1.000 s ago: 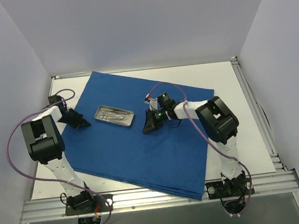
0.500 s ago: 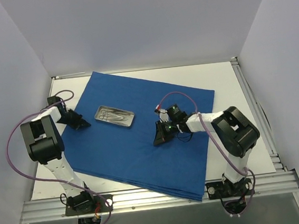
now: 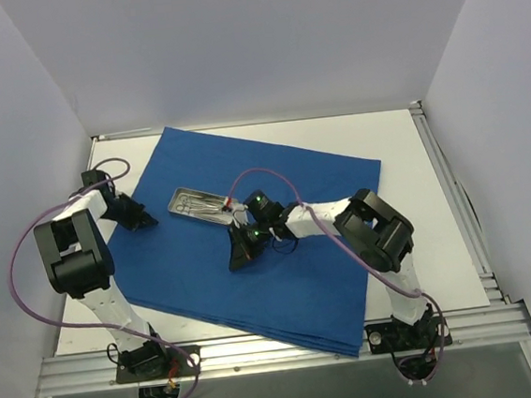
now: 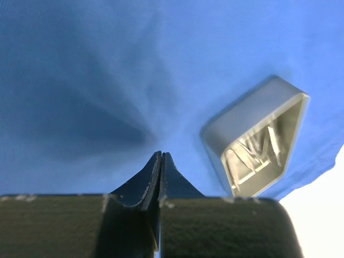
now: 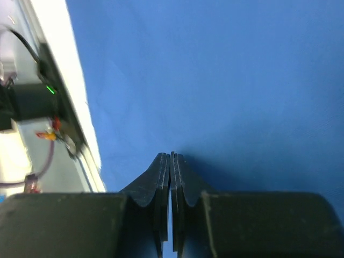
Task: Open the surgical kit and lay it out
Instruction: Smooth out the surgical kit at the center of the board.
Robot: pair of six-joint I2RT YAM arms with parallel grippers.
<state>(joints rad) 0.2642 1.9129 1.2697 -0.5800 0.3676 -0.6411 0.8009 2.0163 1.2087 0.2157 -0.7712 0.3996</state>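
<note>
Our right gripper [image 3: 242,255] has slid left over the spread cloth [image 3: 255,289], toward the tray [image 3: 203,205] on its far-left part. It and our left gripper [image 3: 137,216] have fingers together, empty, probably for smoothing.

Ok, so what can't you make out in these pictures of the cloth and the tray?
1. Instruments in the tray: too small to count in the top view, blurred in the left wrist view and partly behind the tray's wall.
2. Whether the right gripper touches the cloth: its own body hides the tips from above, and the right wrist view shows neither gap nor contact clearly.
3. Anything under the cloth: covered in every view.
</note>
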